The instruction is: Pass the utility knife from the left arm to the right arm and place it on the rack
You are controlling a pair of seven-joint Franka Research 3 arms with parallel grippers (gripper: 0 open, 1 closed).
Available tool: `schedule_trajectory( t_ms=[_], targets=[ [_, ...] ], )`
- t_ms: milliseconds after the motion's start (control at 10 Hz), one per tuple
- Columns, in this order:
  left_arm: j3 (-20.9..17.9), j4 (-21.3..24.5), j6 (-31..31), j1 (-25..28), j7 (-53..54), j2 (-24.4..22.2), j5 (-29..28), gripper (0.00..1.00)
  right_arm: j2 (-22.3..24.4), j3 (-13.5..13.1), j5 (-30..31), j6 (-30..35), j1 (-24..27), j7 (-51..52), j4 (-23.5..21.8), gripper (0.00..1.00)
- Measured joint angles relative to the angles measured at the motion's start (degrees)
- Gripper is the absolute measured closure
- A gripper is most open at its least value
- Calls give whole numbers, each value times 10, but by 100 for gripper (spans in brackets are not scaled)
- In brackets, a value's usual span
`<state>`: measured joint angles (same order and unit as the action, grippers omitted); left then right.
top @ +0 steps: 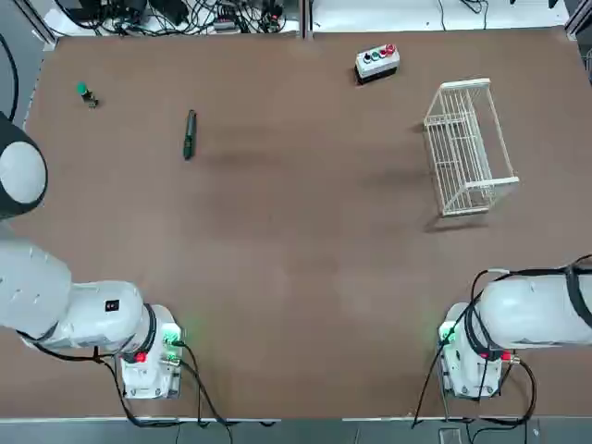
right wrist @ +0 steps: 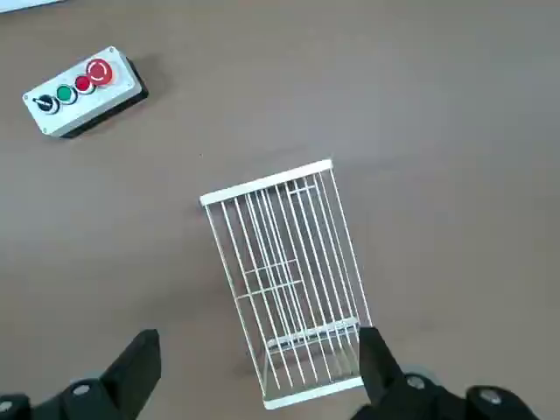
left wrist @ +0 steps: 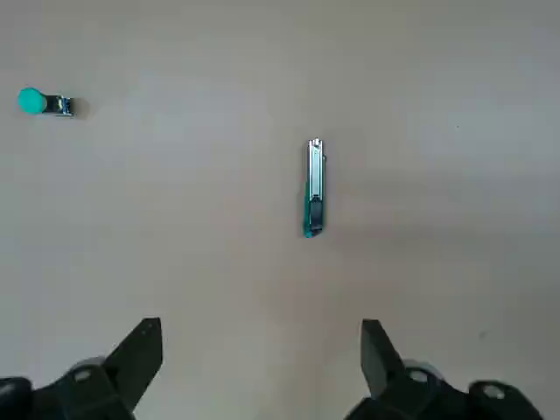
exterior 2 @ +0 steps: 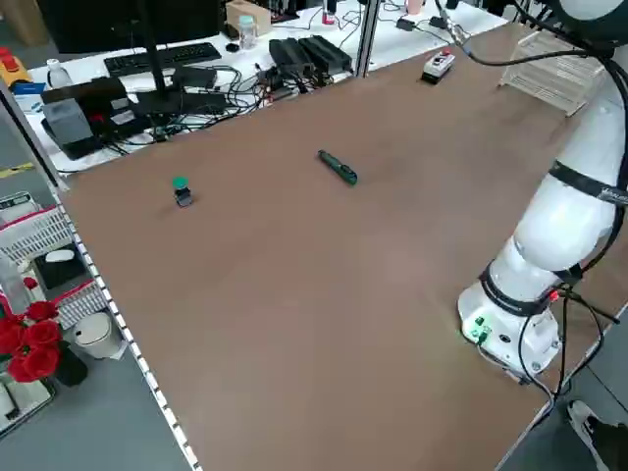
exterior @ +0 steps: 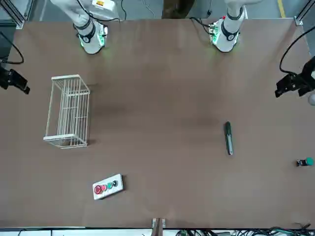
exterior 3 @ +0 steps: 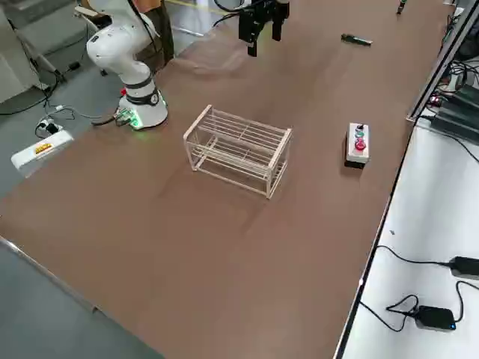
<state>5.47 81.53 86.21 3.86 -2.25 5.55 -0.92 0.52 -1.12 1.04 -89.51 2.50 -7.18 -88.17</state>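
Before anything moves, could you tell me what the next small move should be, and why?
Probably ease the open left gripper over the utility knife and lower it, since the knife lies ungripped on the table, beyond its fingertips.
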Motion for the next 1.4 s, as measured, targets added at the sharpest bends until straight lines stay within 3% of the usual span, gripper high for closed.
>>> schedule_trajectory(
  t_ms=[400, 700, 1200, 1400],
  targets=[
    [3, 0, 2, 1, 2, 0, 0, 0, -1, 1, -1, -6, 0, 0, 0, 0],
    [1, 5, 40, 3, 1, 15, 0, 0, -1, 7, -3, -6, 0, 0, 0, 0],
    [3, 19, 165, 1, -10, 135, 0, 0, -1, 7, -8, -6, 0, 0, 0, 0],
    [6, 38, 210, -11, -54, 163, 1, 0, -1, 8, -8, -6, 0, 0, 1, 0]
  ],
)
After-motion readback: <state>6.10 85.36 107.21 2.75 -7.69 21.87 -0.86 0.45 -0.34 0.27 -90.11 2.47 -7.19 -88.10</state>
